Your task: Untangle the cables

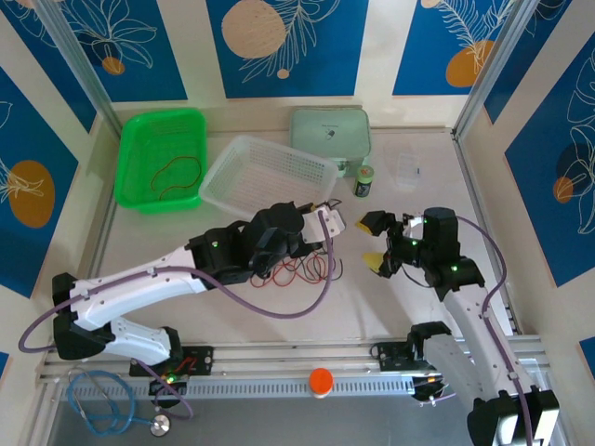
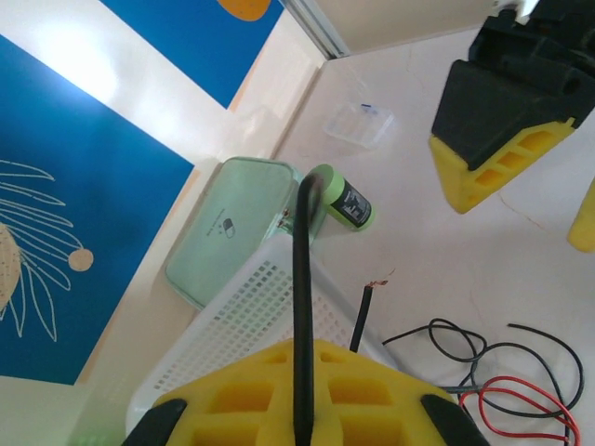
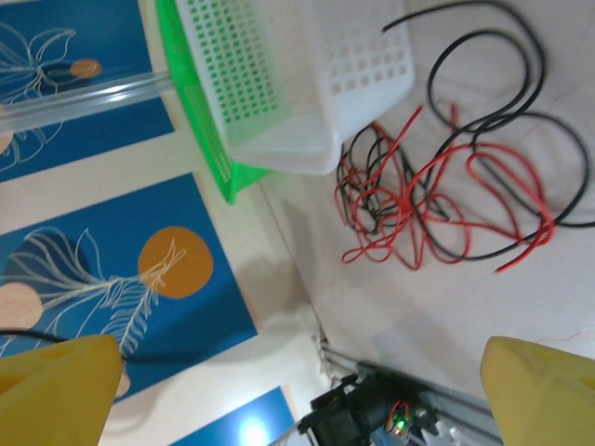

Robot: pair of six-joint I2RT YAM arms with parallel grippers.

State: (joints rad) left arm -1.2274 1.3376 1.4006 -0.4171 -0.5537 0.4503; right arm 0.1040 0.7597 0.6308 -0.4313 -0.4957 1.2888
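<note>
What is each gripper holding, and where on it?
Left gripper pinches the black cable, a stretch sticking out past its jaws; how near the end, can't tell. Right gripper is open, holding nothing.

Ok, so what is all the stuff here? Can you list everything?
thin red wire: one, red, looped mid-table, tangled with the black one
thin black wire: one, black, looped mid-table, one stretch pinched in the left hand
green plastic basket: one, green, far left
reddish wire loop: one, inside the green basket
white perforated plastic basket: one, white, far middle
pale green lidded box: one, far wall
small green jar: one, black label, before that box
small clear plastic box: one, far right
orange round knob: one, near rail
light blue stethoscope: one, near-left corner
left hand: yellow fingers, shut
right hand: yellow fingers, open
</note>
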